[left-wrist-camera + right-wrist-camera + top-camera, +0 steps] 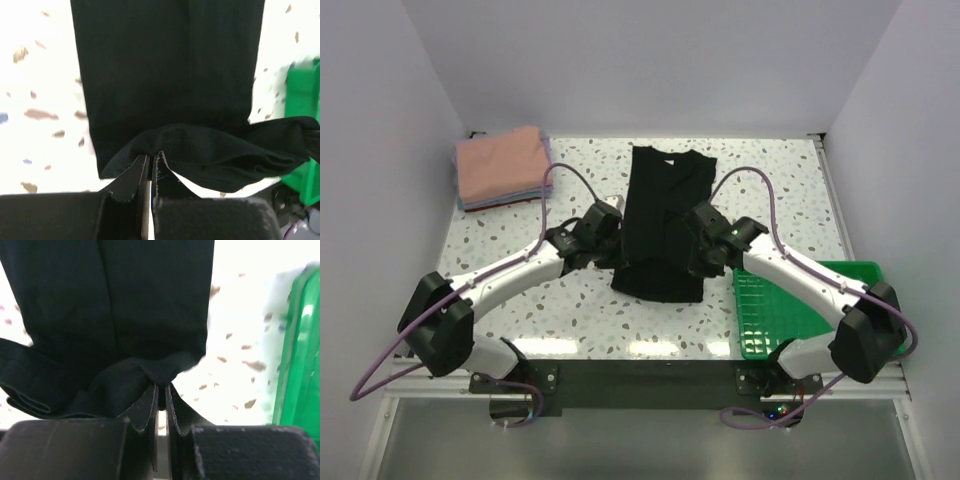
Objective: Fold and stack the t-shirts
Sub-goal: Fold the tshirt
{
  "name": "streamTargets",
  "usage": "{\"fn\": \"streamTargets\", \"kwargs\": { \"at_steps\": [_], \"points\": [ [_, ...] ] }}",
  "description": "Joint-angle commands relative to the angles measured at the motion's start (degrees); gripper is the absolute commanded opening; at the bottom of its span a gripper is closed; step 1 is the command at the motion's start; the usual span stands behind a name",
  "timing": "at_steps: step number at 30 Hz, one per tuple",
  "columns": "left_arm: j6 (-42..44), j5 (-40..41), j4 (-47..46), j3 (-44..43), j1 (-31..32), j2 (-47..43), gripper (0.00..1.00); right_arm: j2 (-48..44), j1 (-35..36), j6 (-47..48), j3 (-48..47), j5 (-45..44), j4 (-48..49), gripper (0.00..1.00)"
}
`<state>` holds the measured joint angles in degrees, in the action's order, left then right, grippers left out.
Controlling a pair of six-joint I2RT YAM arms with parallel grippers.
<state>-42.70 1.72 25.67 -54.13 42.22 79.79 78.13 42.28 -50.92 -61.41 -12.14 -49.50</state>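
Black t-shirt [660,200], near hem in left claw [151,160] and right claw [161,390]

T-shirt [660,215]: showing solid black all over.
Folded stack [500,168]: showing salmon pink on top, with lavender and bluish edges peeking out beneath.
Table [570,320]: showing white with scattered grey and brown speckles.
Tray [790,310]: showing bright green in a grid pattern.
Left arm [510,272] and right arm [790,268]: showing white links with black joints.
Cables [563,168]: running purple along the 2 arms.
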Motion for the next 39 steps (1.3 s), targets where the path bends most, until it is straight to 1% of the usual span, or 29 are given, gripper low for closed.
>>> {"fn": "streamTargets", "kwargs": {
  "at_steps": [1,2,5,6,13,20,22,27,39],
  "points": [
    [3.67,-0.65,-4.48,-5.02,-3.01,2.82,0.0,3.68,-4.82,8.09,-5.9,0.97,2.3,0.0],
    [3.85,-1.44,-5.53,-5.28,-3.71,3.52,0.0,3.7,-5.62,9.07,-7.05,1.24,2.38,0.0],
    [4.73,-4.26,-7.74,-7.91,-5.74,7.83,0.0,8.08,-8.61,12.58,-11.43,2.12,1.86,0.0],
    [5.08,-4.44,-7.74,-10.1,-6.09,8.97,0.0,10.01,-9.32,13.29,-12.59,2.3,1.77,0.0],
    [8.07,-5.93,-8.09,-17.76,-9.43,18.98,0.0,17.66,-14.68,18.13,-19.01,5.37,2.47,0.0],
    [7.46,-5.15,-8.01,-22.69,-11.63,24.53,0.0,25.39,-18.98,22.08,-25.59,7.75,1.95,0.0],
    [6.93,-5.23,-8.88,-22.78,-12.15,25.24,0.0,26.81,-19.52,22.52,-26.65,8.18,1.6,0.0],
    [7.62,-8.3,-11.08,-23.56,-13.3,27.61,0.0,30.15,-20.31,22.88,-28.77,9.33,1.6,0.0],
    [8.25,-10.85,-14.24,-26.9,-15.76,32.62,0.0,32.53,-20.84,23.67,-31.4,7.04,0.54,0.0]
  ]
}}
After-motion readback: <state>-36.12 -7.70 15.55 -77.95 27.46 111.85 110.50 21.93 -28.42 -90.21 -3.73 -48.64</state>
